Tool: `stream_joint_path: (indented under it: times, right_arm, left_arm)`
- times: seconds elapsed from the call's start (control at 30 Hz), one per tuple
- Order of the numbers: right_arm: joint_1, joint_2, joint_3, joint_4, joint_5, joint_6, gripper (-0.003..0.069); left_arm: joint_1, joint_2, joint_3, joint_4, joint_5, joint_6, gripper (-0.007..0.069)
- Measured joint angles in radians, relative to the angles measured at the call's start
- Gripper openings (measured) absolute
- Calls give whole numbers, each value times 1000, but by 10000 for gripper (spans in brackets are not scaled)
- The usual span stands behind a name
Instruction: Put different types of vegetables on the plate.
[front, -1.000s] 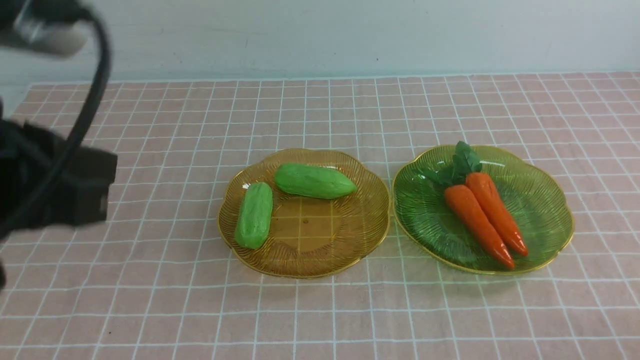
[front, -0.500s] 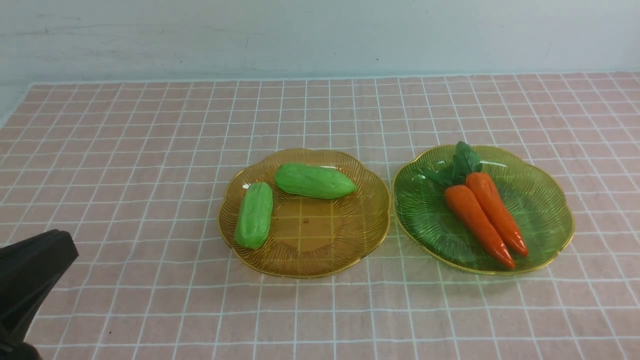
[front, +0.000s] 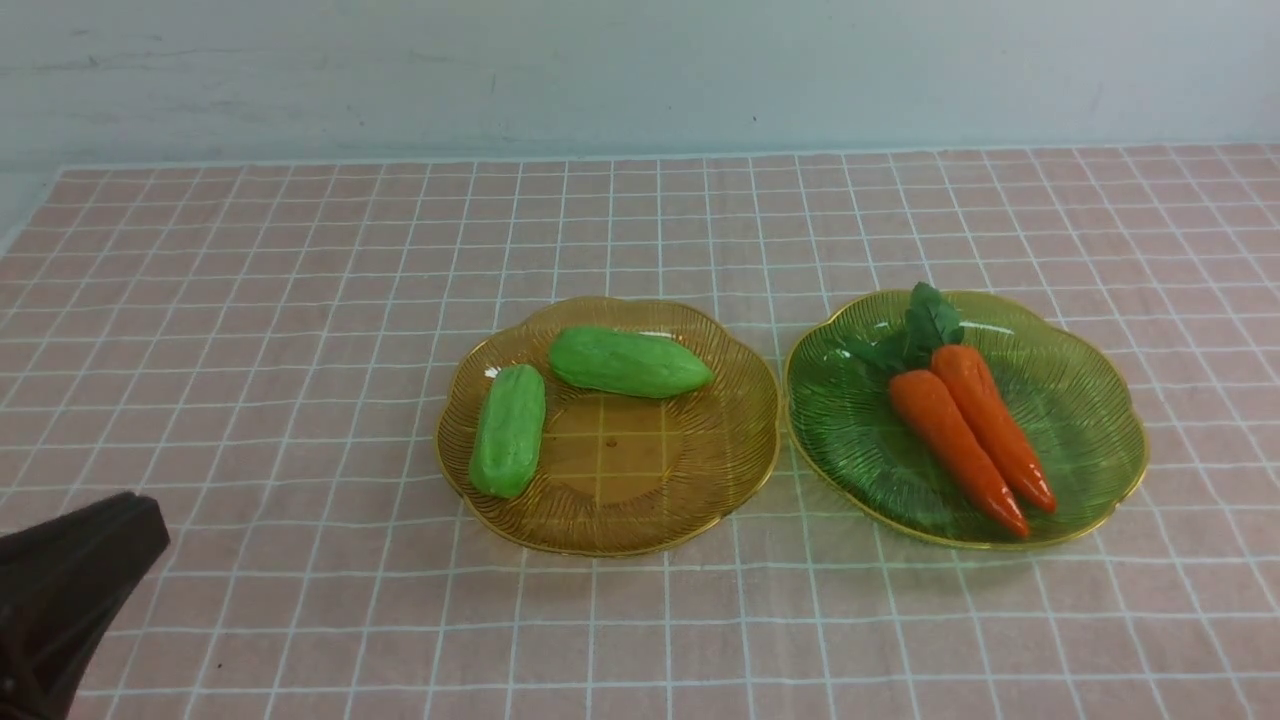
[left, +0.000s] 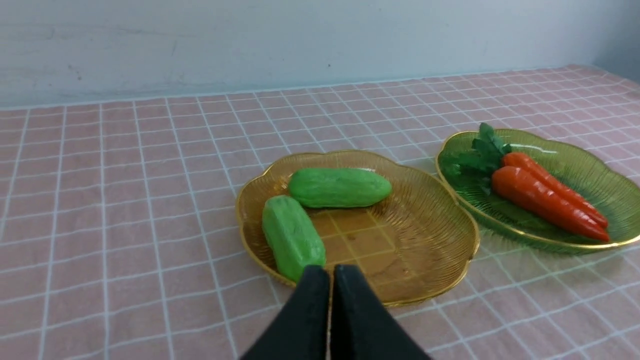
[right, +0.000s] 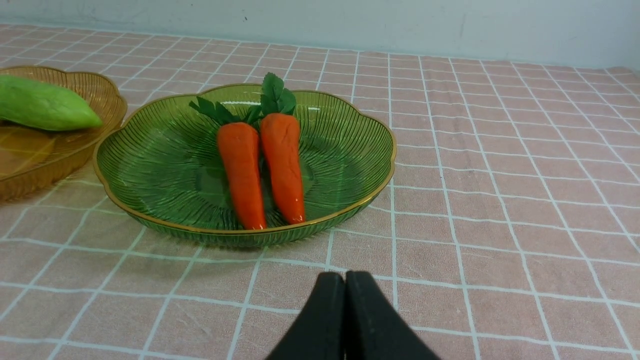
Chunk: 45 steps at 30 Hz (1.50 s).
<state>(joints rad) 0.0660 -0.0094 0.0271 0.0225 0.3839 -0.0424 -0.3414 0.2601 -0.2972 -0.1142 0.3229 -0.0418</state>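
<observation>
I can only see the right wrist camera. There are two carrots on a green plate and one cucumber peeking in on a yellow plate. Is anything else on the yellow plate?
Observer: Yes. A second cucumber lies on the yellow plate, beside the first cucumber.
Operator: Where is the other arm?
Observer: The left tool is high over the table's near left, shut and holding nothing. It points toward the yellow plate's near rim.
Operator: Can the front camera see my tool?
Observer: No. The right tool does not appear in the front view at all. Only a dark piece of the left arm shows there, in the bottom left corner.
</observation>
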Motion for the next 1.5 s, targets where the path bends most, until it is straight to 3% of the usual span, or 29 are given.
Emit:
stream_joint_path:
  times: [0.53,0.83,1.5]
  right_arm:
    - [0,0,0,0,1,0,-15]
    - [0,0,0,0,1,0,-15]
    - [0,0,0,0,1,0,-15]
  left_arm:
    - [266,-267,322,7,-13,10,-3]
    - [268,-273,325,39,57,18,-3]
    - [268,-273,325,18,58,19,-3]
